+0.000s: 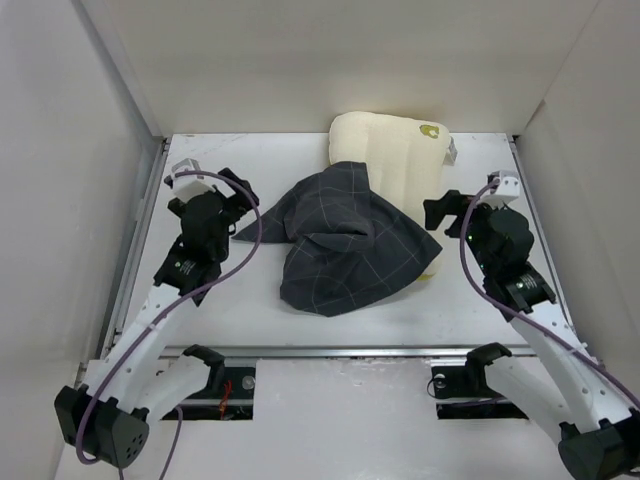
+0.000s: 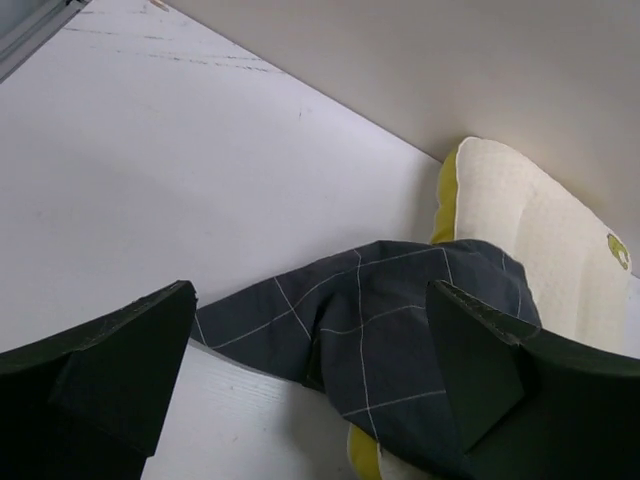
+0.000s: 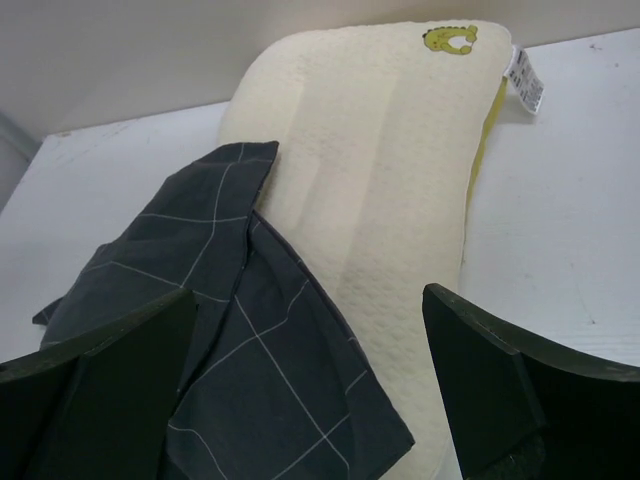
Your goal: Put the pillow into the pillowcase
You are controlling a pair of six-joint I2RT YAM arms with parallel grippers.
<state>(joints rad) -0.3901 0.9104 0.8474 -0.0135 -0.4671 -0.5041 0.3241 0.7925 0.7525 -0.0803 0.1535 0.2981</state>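
Count: 1 pillow [image 1: 395,160], 1 pillowcase [image 1: 345,245], 2 arms, 1 gripper each. All is set on a white table [image 1: 250,300] closed in by white walls.

Pillow: cream-yellow and plump, laid at the far centre of the table w/ its far end close to the back wall. 1 greenish mark [image 1: 430,129] and 1 white tag [image 1: 452,150] are seen at its far right corner. A brighter yellow edge band is shown along the side in the left wrist view.

Pillowcase: dark grey w/ a thin light grid, crumpled. It is draped over the pillow's near-left part and spread onto the table toward the near side. A bit of yellow is seen past its near right edge. The opening can't be made out. No part of the pillow is seen to be inside; the far half is left bare.

Left gripper [image 1: 243,207]: held high over the table left of the pillowcase, pointed toward it. Jaws are spread wide and nothing is pinched. Contact w/ the fabric's left corner can't be told.

Right gripper [image 1: 440,212]: held just beside the pillow's right edge, pointed left at it. Jaws are likewise spread wide and nothing is gripped. Both arms are bent at the elbow, w/ bases at the near edge.
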